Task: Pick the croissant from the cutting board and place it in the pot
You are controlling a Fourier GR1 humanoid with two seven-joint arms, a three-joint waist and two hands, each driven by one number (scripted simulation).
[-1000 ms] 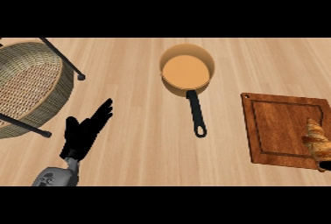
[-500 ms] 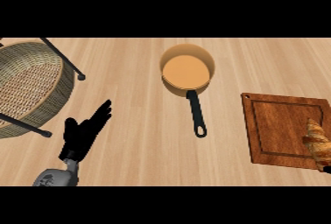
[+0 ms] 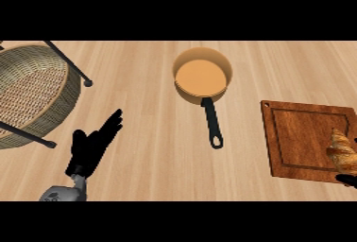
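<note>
Looking steeply down on a wooden counter (image 3: 140,94). At 3 to 4 o'clock, a dark wooden board (image 3: 300,137) running off the right edge. On its lower right part, a golden croissant (image 3: 342,152), long axis roughly up and down, partly cut by the frame edge. Just below the croissant, at the very right edge, a sliver of black, probably the right hand (image 3: 346,179); too little showing to tell whether open or closed, or whether touching the croissant. At 12 o'clock, well apart from the board, a round orange pot (image 3: 201,78), with a black handle (image 3: 212,123) pointing toward 6 o'clock. At 9 to 10 o'clock, a woven basket (image 3: 31,94) with dark bars across it, cut off by the left edge. At 7 o'clock, the left hand (image 3: 92,149) rising from a grey forearm (image 3: 63,193), fingers straight and pointing toward 1 o'clock, open, resting, holding nothing, near the basket.
</note>
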